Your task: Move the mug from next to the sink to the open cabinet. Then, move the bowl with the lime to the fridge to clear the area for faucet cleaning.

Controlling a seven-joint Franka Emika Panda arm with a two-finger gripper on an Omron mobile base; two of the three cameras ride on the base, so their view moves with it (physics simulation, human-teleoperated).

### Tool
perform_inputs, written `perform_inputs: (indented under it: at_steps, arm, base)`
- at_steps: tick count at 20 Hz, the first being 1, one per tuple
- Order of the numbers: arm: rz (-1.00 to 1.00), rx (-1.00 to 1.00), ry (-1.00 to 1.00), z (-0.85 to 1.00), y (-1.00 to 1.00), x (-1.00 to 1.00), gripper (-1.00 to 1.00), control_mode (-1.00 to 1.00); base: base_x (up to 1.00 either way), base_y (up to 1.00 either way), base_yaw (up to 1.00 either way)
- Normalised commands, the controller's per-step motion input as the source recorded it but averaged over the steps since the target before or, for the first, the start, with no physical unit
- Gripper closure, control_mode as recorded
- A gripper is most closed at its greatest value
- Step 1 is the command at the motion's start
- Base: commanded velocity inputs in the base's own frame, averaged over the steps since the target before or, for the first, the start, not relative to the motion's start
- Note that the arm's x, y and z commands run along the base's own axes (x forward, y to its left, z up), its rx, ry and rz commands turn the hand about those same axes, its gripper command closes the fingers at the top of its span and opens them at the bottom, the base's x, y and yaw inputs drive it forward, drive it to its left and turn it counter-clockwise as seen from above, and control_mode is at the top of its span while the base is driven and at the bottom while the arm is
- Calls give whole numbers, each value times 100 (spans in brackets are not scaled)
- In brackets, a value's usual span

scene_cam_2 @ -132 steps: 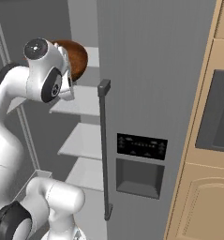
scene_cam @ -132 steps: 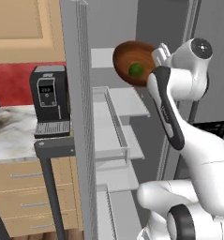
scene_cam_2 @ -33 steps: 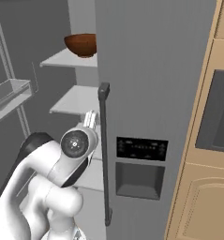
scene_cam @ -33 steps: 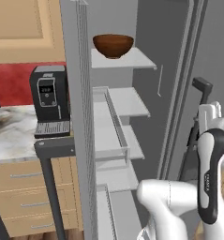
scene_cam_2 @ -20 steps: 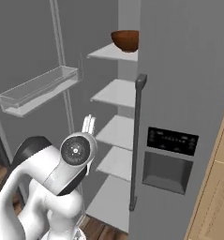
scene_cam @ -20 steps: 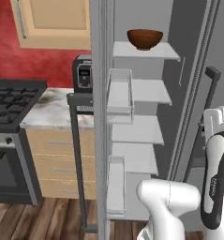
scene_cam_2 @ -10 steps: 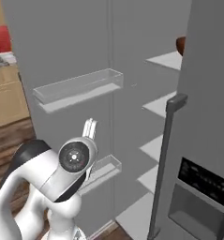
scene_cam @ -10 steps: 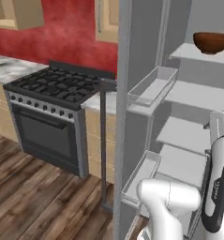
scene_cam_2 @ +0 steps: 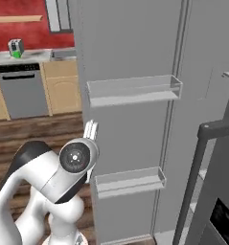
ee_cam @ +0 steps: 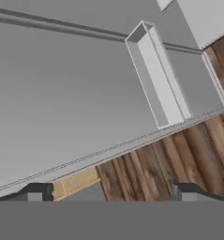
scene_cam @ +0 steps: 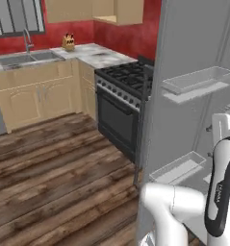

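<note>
Gripper (ee_cam: 108,190) spread wide, empty, pointed at the fridge (ee_cam: 76,93) door's clear shelf (ee_cam: 156,79), apart from it

base cams flank arm, both share fridge (scene_cam: 193,72) door (close); hand cam faces it.

The open fridge (scene_cam: 193,43) door stands close ahead of the arm; its 2 clear door shelves (scene_cam_2: 135,91) jut toward it. Wooden floor (scene_cam: 54,163) lies open to the left, bounded by the stove (scene_cam: 121,101) and base cabinets (scene_cam: 39,96).
</note>
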Motion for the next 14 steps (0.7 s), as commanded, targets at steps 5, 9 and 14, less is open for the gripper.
perform_inputs:
  at_steps: [5,9,14]
  arm:
    - [0,0,0,0,0,0,-100,100]
    - [0,0,0,0,0,0,-100,100]
    - [0,0,0,0,0,0,-100,100]
  base:
    - [-100,-6,62]
    - [-57,16,79]
    - [-9,83,74]
